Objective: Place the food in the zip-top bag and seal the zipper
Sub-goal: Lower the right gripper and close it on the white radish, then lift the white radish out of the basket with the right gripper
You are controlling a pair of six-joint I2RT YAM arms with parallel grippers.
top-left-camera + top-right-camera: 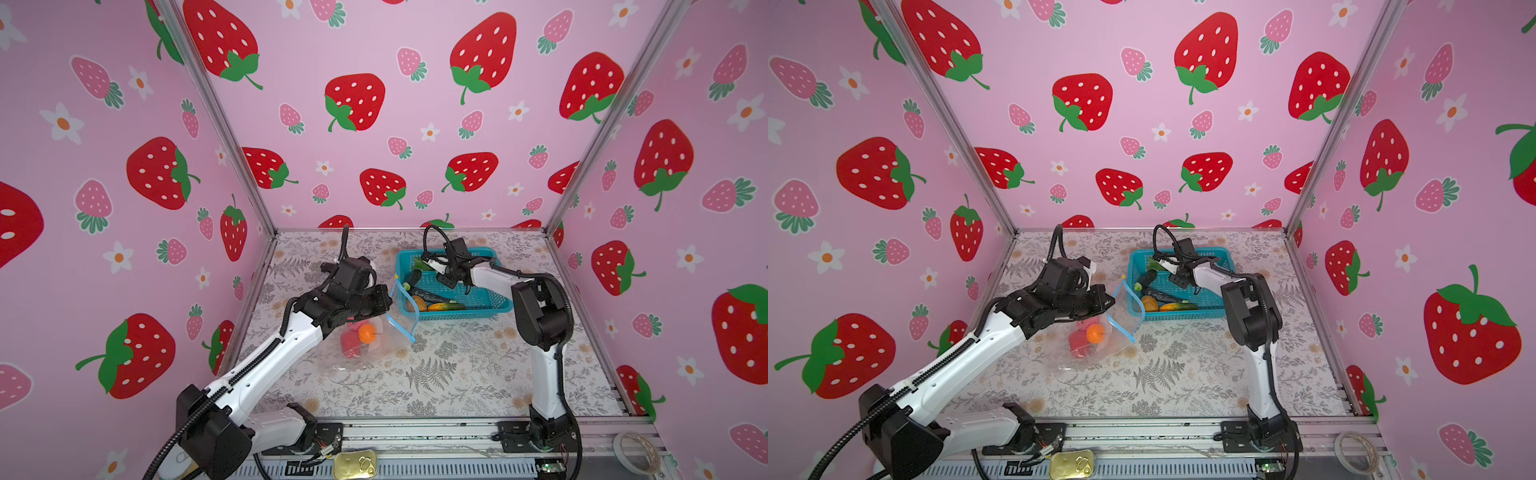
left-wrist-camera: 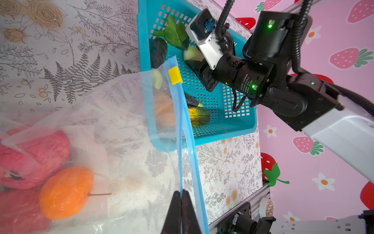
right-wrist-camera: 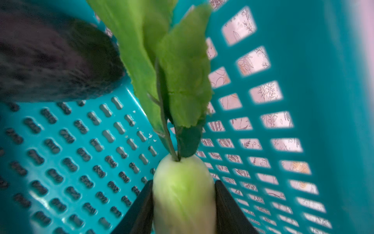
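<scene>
The zip-top bag (image 1: 374,349) (image 2: 121,121) lies crinkled on the floral table, mouth towards the basket. Inside it are an orange (image 1: 367,332) (image 2: 66,192) and red-pink lumps (image 1: 351,345) (image 2: 36,158). My left gripper (image 1: 387,302) (image 2: 182,194) is shut on one side of the light-blue zipper (image 1: 402,329) (image 2: 188,141) and holds that edge up. A yellow slider tab (image 2: 175,75) sits at the zipper's far end. My right gripper (image 1: 436,268) (image 3: 183,184) is inside the basket, with both fingers against the white radish (image 1: 428,263) (image 3: 182,194), whose green leaves point away.
The teal perforated basket (image 1: 490,299) (image 2: 242,125) (image 3: 334,81) stands at the back, touching the bag's mouth. It holds a dark eggplant (image 1: 432,296), a green-orange cucumber (image 1: 446,306) and an orange piece (image 1: 419,303). A gold tin (image 1: 355,464) and a tape roll (image 1: 636,451) lie on the front rail.
</scene>
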